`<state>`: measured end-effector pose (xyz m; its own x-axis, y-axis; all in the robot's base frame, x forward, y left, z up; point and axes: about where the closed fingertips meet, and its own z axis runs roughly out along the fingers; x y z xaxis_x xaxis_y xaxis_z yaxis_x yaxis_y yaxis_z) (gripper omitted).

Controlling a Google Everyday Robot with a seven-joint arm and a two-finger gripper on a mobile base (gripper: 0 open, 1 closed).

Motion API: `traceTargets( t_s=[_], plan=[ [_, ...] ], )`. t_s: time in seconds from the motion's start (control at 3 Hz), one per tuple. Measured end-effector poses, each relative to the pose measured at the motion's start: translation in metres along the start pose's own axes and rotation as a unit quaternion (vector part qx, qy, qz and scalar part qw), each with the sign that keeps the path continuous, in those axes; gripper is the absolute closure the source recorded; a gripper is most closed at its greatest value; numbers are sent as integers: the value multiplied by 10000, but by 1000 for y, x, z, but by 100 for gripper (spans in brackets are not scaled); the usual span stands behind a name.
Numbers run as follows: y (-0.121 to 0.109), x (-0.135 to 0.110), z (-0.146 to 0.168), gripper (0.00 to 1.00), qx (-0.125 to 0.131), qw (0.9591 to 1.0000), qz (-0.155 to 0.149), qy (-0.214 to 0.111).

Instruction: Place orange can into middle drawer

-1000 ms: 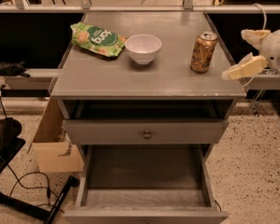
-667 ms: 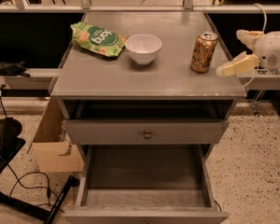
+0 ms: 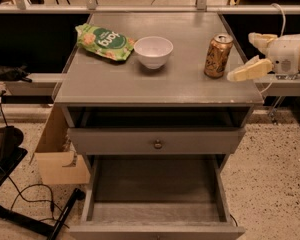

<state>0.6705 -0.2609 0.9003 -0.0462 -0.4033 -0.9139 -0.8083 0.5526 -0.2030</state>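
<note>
Now the gripper [image 3: 242,56] has edged nearer the orange can [image 3: 217,55]; its fingers [image 3: 250,69] spread.

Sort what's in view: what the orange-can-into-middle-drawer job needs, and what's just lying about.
Job: orange can, standing on the tabletop; middle drawer, pulled out; gripper, just right of the can, jaws open, not touching it.
Lying about: green snack bag; white bowl; knobbed drawer; cardboard box on the floor.

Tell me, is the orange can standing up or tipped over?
Standing up. The orange can sits on its base on the tabletop, silver top facing up. The gripper hovers beside it, open, not touching.
</note>
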Motion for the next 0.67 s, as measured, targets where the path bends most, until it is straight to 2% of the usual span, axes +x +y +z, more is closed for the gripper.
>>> traceTargets(
  t_s=[0.33,0.67],
  plan=[
    [-3,-13,48,0,-258,9984,212,-458],
    [-3,-23,75,0,-388,9962,343,-694]
  ],
)
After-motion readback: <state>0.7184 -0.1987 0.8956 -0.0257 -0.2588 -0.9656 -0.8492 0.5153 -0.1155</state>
